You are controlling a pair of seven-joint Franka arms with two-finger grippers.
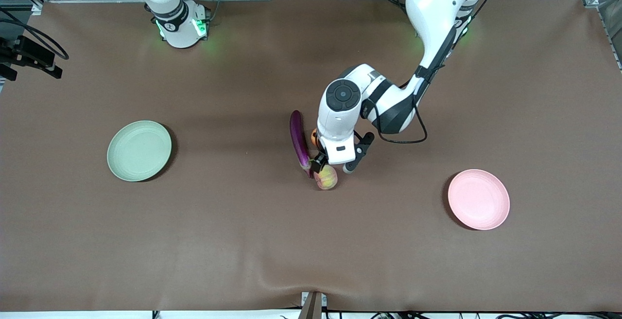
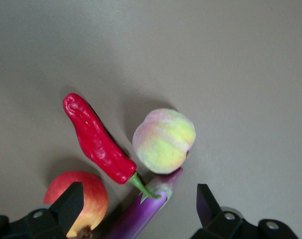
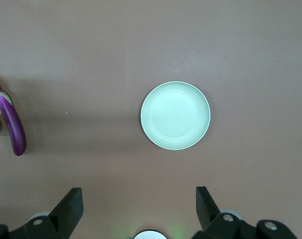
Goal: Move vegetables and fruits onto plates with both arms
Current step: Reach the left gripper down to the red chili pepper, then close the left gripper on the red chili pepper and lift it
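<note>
The produce lies in a cluster mid-table. A purple eggplant (image 1: 299, 141) (image 2: 141, 214) (image 3: 11, 127) touches a yellowish-pink peach (image 1: 326, 179) (image 2: 164, 141) at its stem end. A red chili pepper (image 2: 98, 142) and a red pomegranate-like fruit (image 2: 76, 199) (image 1: 314, 137) lie beside them. My left gripper (image 1: 333, 166) (image 2: 138, 206) hangs open just over the eggplant's stem end and holds nothing. My right gripper (image 3: 138, 209) is open and empty, high over the table near the pale green plate (image 3: 175, 115) (image 1: 139, 150). The pink plate (image 1: 478, 199) lies toward the left arm's end. Both plates are bare.
The right arm's base (image 1: 182, 25) stands at the table's back edge with a green light. My black right gripper (image 1: 29, 56) juts in at the right arm's end of the table. The brown cloth (image 1: 301, 280) has a wrinkle near the front edge.
</note>
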